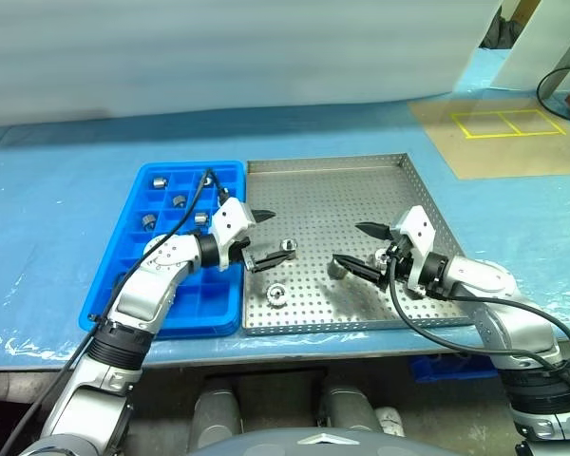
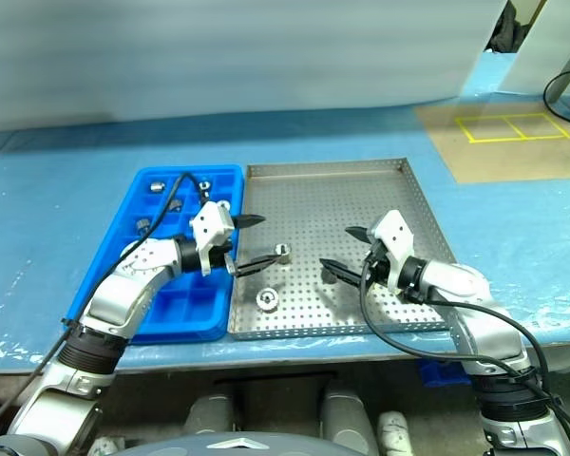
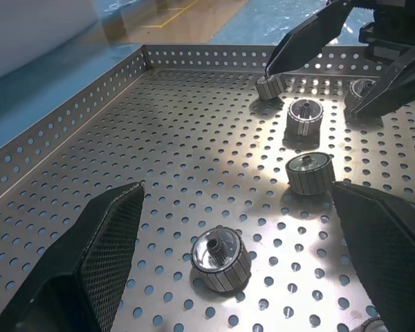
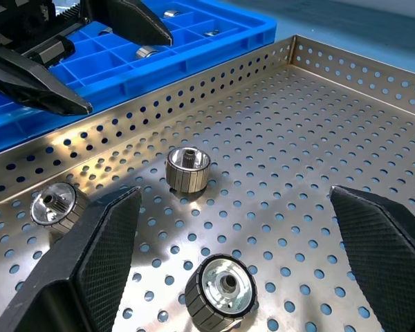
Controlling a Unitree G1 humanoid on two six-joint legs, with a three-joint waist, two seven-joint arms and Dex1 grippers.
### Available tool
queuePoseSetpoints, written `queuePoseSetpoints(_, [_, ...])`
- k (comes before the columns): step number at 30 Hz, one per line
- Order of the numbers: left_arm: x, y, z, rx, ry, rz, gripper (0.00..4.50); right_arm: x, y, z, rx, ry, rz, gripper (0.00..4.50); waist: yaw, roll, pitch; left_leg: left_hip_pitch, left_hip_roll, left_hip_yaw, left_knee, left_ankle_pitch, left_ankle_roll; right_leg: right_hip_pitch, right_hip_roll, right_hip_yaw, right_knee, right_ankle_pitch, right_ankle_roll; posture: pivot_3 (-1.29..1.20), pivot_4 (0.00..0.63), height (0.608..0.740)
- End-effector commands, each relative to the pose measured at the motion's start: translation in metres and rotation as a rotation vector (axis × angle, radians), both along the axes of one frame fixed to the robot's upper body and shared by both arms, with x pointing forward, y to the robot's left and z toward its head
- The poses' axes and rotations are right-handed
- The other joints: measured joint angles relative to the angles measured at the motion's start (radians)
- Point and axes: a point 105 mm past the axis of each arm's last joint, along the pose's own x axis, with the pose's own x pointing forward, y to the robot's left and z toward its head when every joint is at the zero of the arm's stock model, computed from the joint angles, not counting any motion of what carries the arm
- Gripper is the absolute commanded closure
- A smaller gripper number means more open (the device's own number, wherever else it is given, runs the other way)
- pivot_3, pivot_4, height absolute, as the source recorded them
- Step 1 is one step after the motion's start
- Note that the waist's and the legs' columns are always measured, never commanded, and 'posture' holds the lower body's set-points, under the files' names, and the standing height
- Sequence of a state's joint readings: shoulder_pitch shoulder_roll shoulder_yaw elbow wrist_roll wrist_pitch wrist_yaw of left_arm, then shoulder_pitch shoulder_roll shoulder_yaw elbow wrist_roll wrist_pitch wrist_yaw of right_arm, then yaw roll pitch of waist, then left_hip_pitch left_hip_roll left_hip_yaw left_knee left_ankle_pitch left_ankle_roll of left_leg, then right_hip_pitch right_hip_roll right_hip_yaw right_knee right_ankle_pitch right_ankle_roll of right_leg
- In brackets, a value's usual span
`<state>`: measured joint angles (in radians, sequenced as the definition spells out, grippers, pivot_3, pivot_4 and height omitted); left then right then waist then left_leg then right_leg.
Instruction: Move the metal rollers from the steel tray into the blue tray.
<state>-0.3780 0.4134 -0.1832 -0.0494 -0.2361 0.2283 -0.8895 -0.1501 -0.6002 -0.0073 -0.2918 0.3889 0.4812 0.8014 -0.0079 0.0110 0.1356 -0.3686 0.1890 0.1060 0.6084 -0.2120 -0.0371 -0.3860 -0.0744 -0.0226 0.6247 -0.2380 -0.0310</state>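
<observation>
The steel tray (image 1: 361,180) lies in the middle of the blue-covered table, with the blue tray (image 1: 133,275) touching its left side. Several metal rollers lie loose on the steel tray, among them one (image 1: 287,249) just past my left gripper (image 1: 262,240), one (image 1: 276,294) nearer the front rim, and one (image 1: 337,269) by my right gripper (image 1: 359,247). Both grippers hover low over the steel tray, open and holding nothing. One roller (image 3: 221,259) lies below and just past the left fingertips, another (image 4: 220,289) below and just past the right ones. Several rollers (image 1: 180,199) sit in the blue tray's far compartments.
A brown board (image 1: 503,133) marked with yellow tape lies at the back right, with a black cable (image 1: 560,81) beyond it. A pale sheet closes off the back. The table's front edge runs just below both trays.
</observation>
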Motion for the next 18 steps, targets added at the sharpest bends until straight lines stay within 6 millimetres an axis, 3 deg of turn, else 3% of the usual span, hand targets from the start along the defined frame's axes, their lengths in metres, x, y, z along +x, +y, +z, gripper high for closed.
queuePoseSetpoints(1, [0.004, 0.002, 0.008, 0.017, -0.031, 0.016, 0.0, -0.002, 0.008, 0.016, 0.01, -0.06, 0.032, 0.04, 0.0, 0.0, 0.0, 0.0, 0.0, 0.0, 0.0, 0.0, 0.0, 0.0, 0.0, 0.0, 0.0, 0.0, 0.0, -0.2, 0.15, 0.74])
queuePoseSetpoints(12, [0.024, -0.013, 0.009, 0.135, -0.028, 0.011, 0.0, -0.002, 0.006, 0.013, -0.002, -0.04, 0.019, 0.04, 0.001, 0.0, 0.0, 0.0, 0.0, 0.0, 0.0, 0.0, 0.0, 0.0, 0.0, 0.0, 0.0, 0.0, 0.0, -0.21, 0.15, 0.74])
queuePoseSetpoints(18, [0.039, -0.014, -0.009, 0.308, 0.023, 0.009, 0.0, -0.003, 0.007, 0.012, -0.004, -0.034, 0.013, 0.04, 0.001, 0.0, 0.0, 0.0, 0.0, 0.001, 0.0, 0.0, 0.0, 0.0, 0.0, 0.0, 0.0, 0.0, 0.0, -0.23, 0.15, 0.74])
